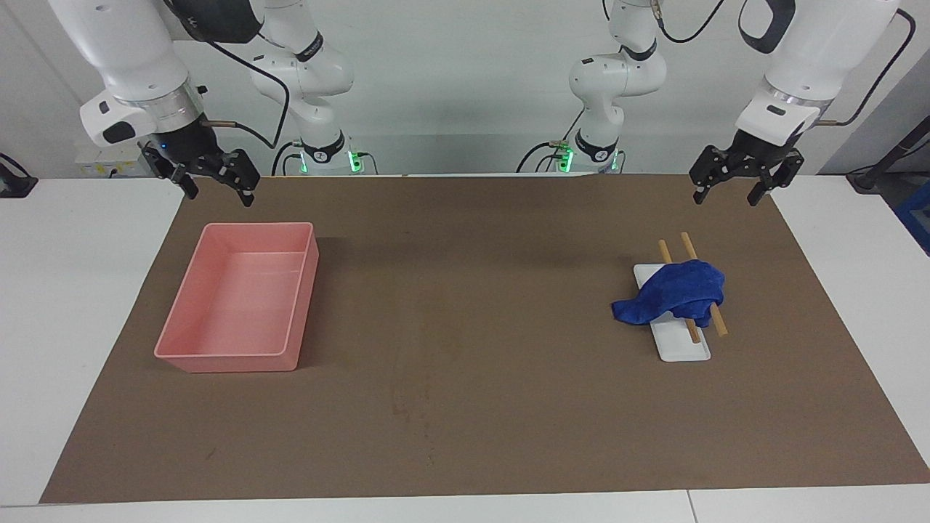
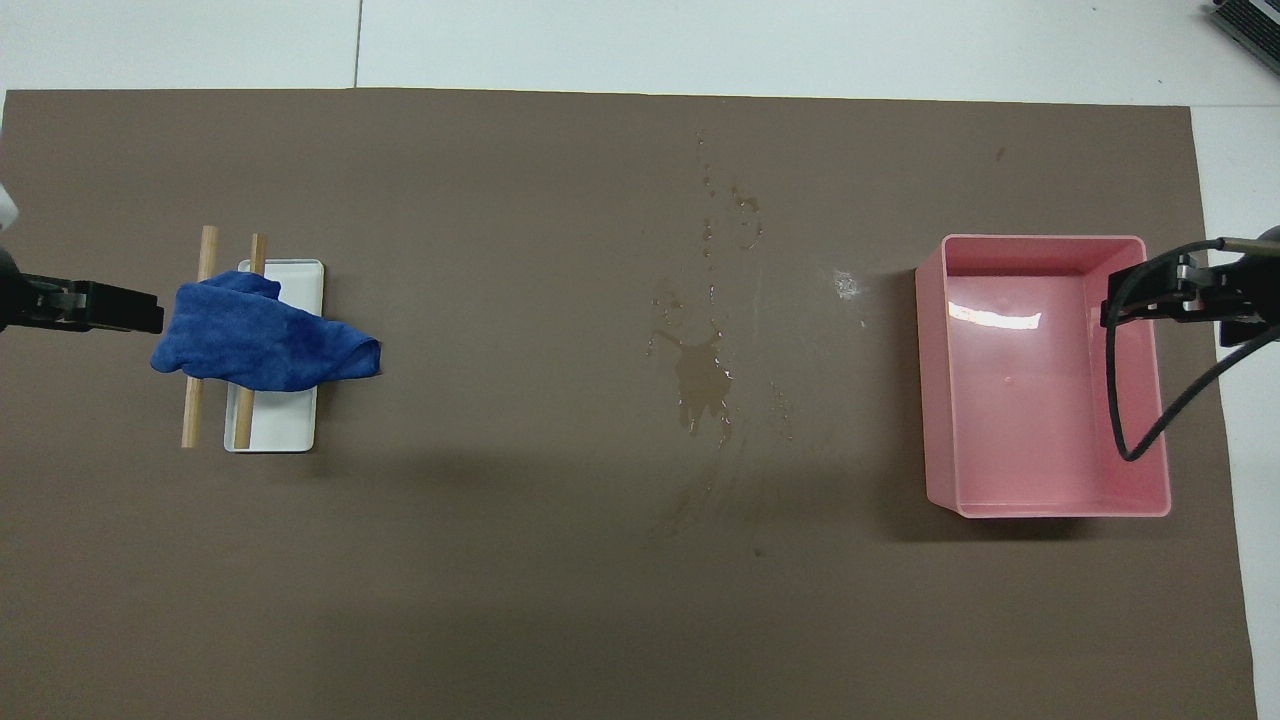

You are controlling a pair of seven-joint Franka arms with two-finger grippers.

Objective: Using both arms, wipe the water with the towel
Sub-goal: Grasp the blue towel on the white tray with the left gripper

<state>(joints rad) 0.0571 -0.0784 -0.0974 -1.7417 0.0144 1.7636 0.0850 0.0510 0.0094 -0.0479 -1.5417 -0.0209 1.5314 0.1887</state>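
The deep-blue towel [image 1: 676,294] [image 2: 260,345] lies bunched over two wooden sticks [image 1: 686,245] [image 2: 207,245], one on a white plate [image 1: 683,347] [image 2: 290,425] and one beside it, toward the left arm's end of the table. A water puddle [image 2: 700,375] with scattered drops wets the middle of the brown mat. My left gripper [image 1: 725,196] [image 2: 100,307] hangs open in the air over the mat beside the towel, apart from it. Also open and holding nothing, my right gripper [image 1: 218,195] [image 2: 1150,300] hangs over the pink tray's outer edge.
The pink tray [image 1: 240,356] [image 2: 1040,240] stands on the brown mat [image 1: 465,450] toward the right arm's end. White tabletop [image 1: 73,290] borders the mat on three sides. A black cable [image 2: 1125,400] from the right wrist loops over the tray.
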